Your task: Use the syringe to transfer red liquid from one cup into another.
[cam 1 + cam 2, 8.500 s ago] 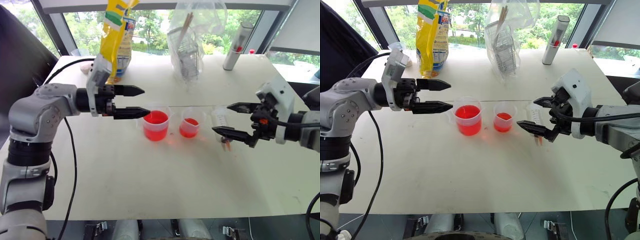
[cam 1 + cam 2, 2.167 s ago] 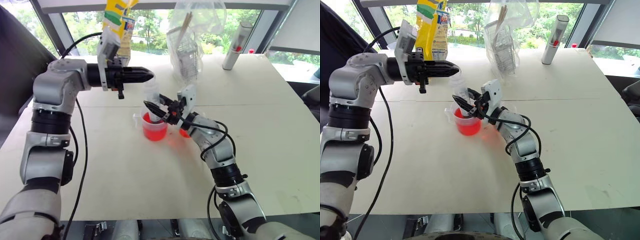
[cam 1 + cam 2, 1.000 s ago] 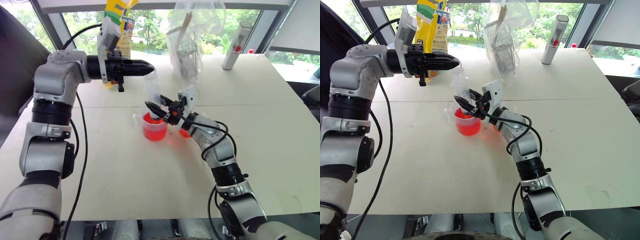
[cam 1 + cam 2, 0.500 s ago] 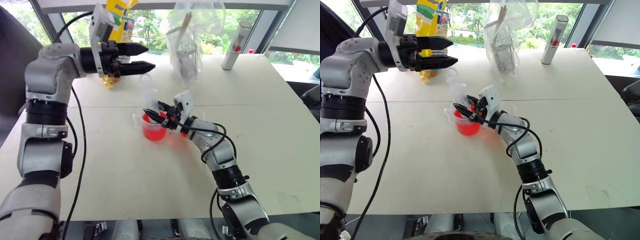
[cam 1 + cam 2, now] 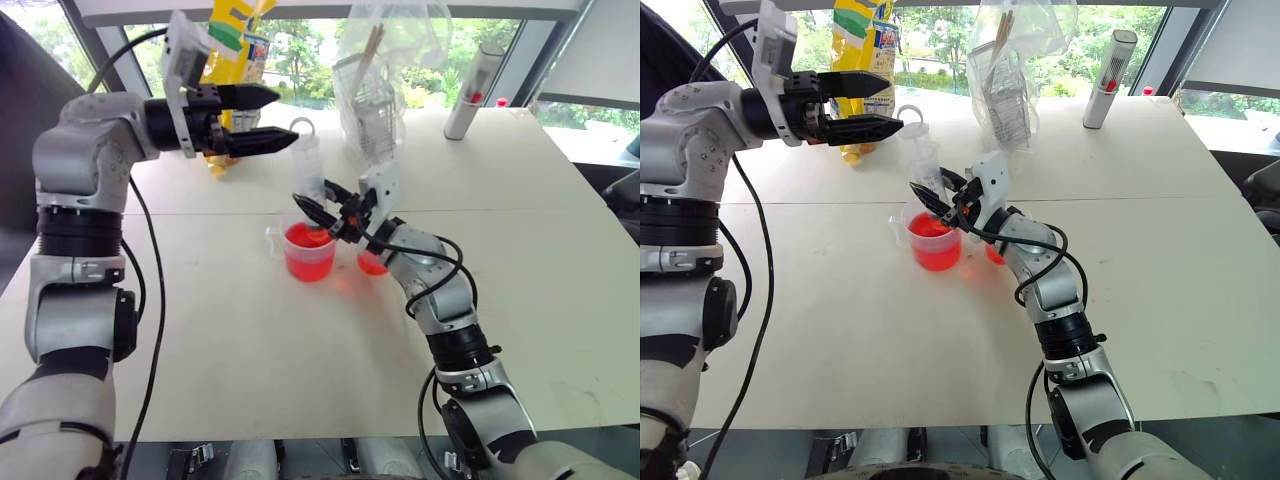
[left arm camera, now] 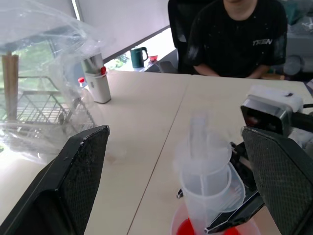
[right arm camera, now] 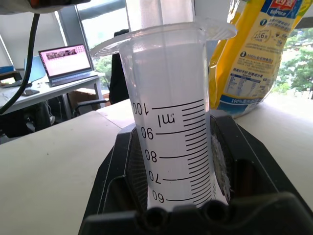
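On white table (image 5: 560,260) — right claw (image 5: 318,212) pinching syringe (image 5: 310,172) over red-filled beaker (image 5: 308,252); left claw (image 5: 270,118) spread.

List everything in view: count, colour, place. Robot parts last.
syringe: 1, clear, upright over the handled beaker, held by the right tool.
handled beaker: 1, clear with red liquid, table centre.
small cup: 1, clear with red liquid, just right of the beaker, partly behind the right arm.
snack bag: 1, yellow, far left of the table.
plastic bag with wire rack: 1, clear, far centre.
cylinder: 1, grey-white with a red mark, far right.
table: 1, off-white.
person: 1, black shirt, seated beyond the table.
left tool: black, open, by the plunger top.
right tool: black, shut on the syringe barrel.
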Action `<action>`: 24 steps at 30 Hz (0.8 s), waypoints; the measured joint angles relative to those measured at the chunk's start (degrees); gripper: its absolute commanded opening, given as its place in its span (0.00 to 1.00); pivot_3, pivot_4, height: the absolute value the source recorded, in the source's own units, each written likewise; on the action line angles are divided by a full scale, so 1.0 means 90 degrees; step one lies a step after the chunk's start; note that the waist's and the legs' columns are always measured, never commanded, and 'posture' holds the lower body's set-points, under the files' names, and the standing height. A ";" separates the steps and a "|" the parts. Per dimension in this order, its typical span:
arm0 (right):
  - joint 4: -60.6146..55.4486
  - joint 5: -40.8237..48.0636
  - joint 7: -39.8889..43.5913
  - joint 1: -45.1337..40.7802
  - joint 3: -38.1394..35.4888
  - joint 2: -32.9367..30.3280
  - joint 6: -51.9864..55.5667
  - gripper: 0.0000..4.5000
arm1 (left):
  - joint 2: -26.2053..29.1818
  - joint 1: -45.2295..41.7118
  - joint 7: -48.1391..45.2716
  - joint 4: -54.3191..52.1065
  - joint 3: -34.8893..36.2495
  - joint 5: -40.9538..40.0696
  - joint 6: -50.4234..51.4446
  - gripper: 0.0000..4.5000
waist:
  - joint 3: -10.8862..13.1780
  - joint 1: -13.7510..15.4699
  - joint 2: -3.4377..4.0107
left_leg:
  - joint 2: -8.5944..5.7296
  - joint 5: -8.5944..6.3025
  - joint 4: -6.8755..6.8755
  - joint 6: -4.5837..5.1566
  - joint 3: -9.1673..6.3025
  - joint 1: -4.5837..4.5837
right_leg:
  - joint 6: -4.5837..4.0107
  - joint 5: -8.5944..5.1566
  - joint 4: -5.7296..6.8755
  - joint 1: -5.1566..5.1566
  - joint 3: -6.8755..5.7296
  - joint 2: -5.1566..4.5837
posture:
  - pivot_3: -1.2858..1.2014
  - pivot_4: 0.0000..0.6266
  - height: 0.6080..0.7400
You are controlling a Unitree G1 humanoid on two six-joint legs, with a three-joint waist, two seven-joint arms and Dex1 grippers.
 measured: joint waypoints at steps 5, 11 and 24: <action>-0.0879 0.0836 -0.0587 -0.0277 -0.0770 0.0039 0.0957 0.31 | -0.0004 0.0366 -0.0045 -0.0136 -0.0023 -0.0007 0.0010 0.99 | 0.0000 0.0010 0.0000 | 0.0002 0.0001 -0.0001 -0.0002 -0.0004 0.0000 | 0.0000 0.0000 0.0003 0.0000 -0.0003 -0.0010 | 0.52 0.24 0.99; -0.2154 0.1708 -0.1277 -0.0576 -0.1660 -0.0453 0.2003 0.31 | -0.0337 0.0507 -0.0098 -0.0135 -0.0192 0.0014 -0.0021 0.99 | -0.0001 0.0025 -0.0001 | -0.0003 0.0001 -0.0001 -0.0001 -0.0001 -0.0004 | 0.0000 0.0000 -0.0003 0.0002 -0.0007 -0.0020 | 0.52 0.24 0.99; -0.2287 0.1540 -0.1265 0.1179 -0.1839 -0.1008 0.1525 0.31 | -0.1520 -0.0421 -0.0259 0.0759 -0.0376 0.0159 -0.0682 0.99 | -0.0001 -0.0004 -0.0001 | -0.0008 0.0000 -0.0004 0.0000 0.0000 0.0000 | 0.0001 0.0000 -0.0006 0.0003 0.0002 0.0006 | 0.52 0.24 0.99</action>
